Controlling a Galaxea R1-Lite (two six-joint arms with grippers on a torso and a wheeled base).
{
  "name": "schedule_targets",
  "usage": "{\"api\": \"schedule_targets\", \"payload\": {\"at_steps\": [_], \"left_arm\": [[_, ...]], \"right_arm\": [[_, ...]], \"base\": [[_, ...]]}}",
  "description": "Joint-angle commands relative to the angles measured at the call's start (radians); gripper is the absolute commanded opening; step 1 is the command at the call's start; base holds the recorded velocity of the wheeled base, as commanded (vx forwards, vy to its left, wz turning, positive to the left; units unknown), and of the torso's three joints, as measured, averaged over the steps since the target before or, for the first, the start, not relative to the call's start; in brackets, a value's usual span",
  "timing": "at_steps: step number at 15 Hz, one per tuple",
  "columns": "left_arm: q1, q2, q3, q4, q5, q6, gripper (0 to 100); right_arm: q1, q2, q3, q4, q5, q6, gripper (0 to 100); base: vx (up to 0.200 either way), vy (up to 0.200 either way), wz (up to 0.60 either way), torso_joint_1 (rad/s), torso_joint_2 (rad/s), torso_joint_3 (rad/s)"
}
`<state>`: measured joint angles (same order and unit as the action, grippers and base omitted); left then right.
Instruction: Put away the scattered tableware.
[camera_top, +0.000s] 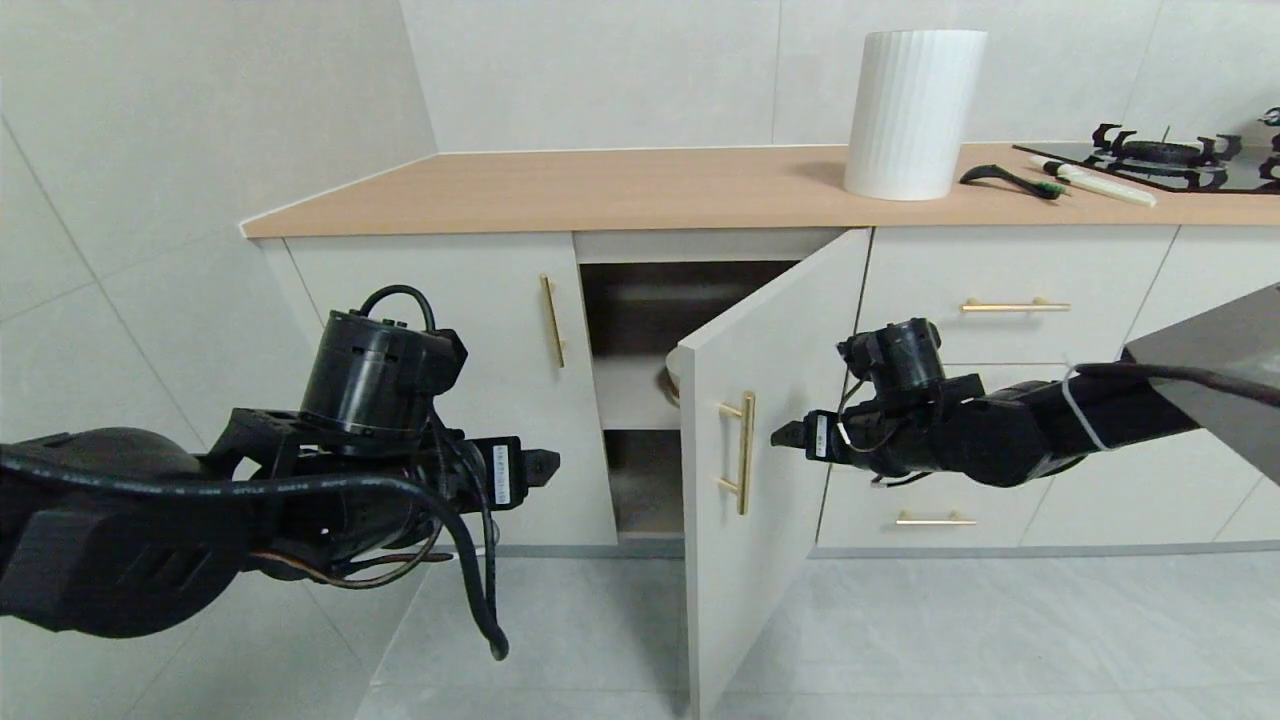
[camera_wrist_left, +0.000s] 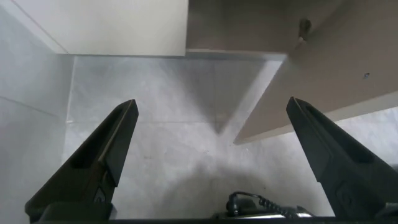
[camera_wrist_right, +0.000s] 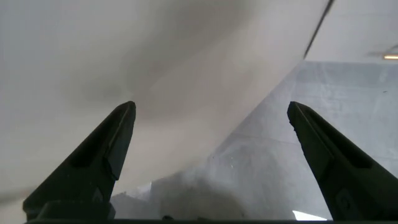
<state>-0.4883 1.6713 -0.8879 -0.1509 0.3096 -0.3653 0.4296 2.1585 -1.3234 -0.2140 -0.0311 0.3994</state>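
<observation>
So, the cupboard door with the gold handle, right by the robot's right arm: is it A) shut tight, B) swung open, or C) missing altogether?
B: the cupboard door stands swung outward, leaving the shelf inside exposed, with the right gripper close beside its gold handle.

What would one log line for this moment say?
cabinet door: open | right gripper: open, empty, near door handle | left gripper: open, empty, left of door | ladle: on counter, not yet stored
</observation>
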Motion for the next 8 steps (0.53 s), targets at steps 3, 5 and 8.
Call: {"api": "schedule_targets", "payload": {"at_steps": [3,5,8], "left_arm": [[0.06,-0.033,-0.006,-0.001,0.019,0.034,100],[0.083,-0.039,-0.014,-0.001,0.02,0.039,100],[0.143,-0.077,-0.037,-0.004,0.025,0.048,100]], "right_arm": [[0.008,0.09,-0.071,-0.007,-0.003,0.024,100],[0.008,0.093,-0.08,-0.007,-0.003,0.049,100],[0.008,0.135,-0.079,-0.111,-0.007,0.065,100]], "base": [[0.2,0.0,0.0,-0.004,0.0,0.001],[0.2,0.0,0.0,0.007,0.0,0.002],[0.067,0.0,0.0,0.001,0.0,0.001]]}}
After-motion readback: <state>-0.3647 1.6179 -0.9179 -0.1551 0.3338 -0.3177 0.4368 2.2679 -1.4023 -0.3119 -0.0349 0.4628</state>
